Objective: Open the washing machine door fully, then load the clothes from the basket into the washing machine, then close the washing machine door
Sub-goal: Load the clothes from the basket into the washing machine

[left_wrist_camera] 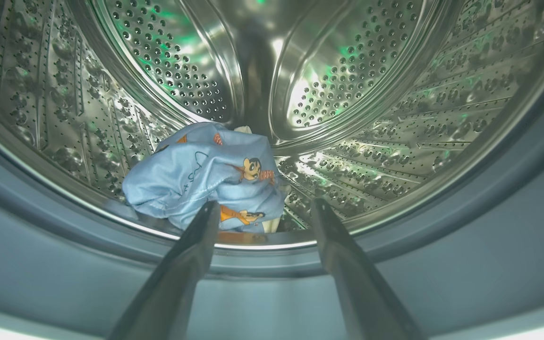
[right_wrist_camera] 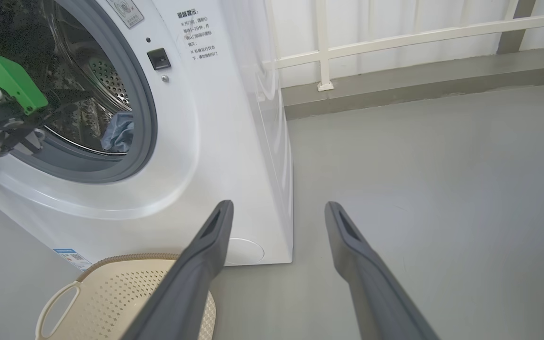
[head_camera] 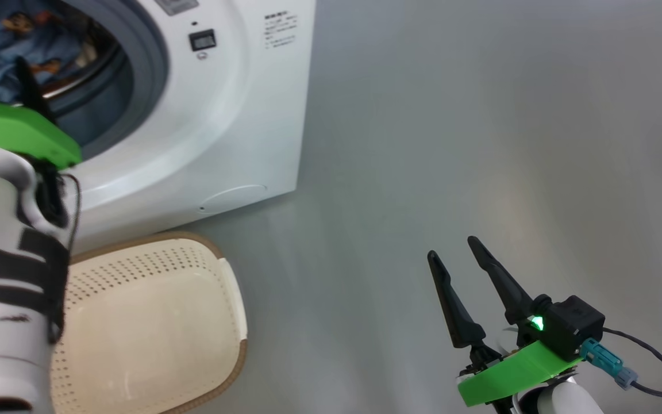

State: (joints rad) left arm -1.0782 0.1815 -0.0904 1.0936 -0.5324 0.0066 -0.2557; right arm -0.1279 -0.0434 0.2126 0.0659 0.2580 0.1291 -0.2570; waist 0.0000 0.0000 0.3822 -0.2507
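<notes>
Left end effector: is reaching through the round mouth of the washing machine; its two dark fingers are standing wide apart and gripping nothing.
Left fingertips: are hovering over the front lip of the drum; one tip is overlapping the garment in the left wrist view, and I cannot tell whether it is touching.
Clothes: are lying bunched on the drum floor, close to the front edge; light blue fabric with orange cartoon figures is facing up.
Gasket: grey-blue ring is framing the opening, with the left arm's green wrist plate sitting in front of it.
Right end effector: is hanging over the bare grey floor, well apart from the machine; fingers are spread open and holding nothing, pointing up and slightly left in the head view.
Basket: is sitting on the floor just in front of the machine, below the opening; its cream smooth bottom is showing bare, and the brown rim is running round it.
Blue label sticker: is showing low on the machine's front, just above the basket rim.
Round cover: is sitting low at the front's right corner.
White railing: is running along the wall behind the machine.
</notes>
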